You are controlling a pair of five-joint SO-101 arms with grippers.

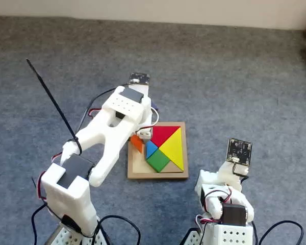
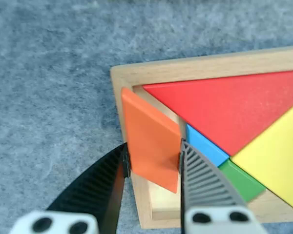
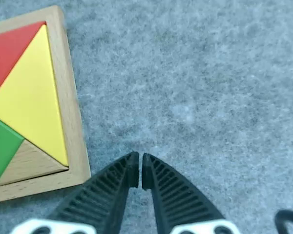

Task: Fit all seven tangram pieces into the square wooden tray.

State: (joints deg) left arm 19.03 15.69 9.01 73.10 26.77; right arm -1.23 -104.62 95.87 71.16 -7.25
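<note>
One grey carpet (image 1: 234, 76) with one square wooden tray (image 1: 185, 153) on it. Four colored pieces lie flat inside: big red triangle (image 1: 166, 133), big yellow triangle (image 1: 176, 150), green wooden piece (image 1: 158, 161), small blue triangle (image 1: 151, 149). The left gripper (image 2: 153, 155) pinches the fifth, a flat orange piece (image 2: 151, 141), tilted over the tray's corner beside the blue one. The right gripper (image 3: 139, 163) is pressed together over carpet just beside the tray.
</note>
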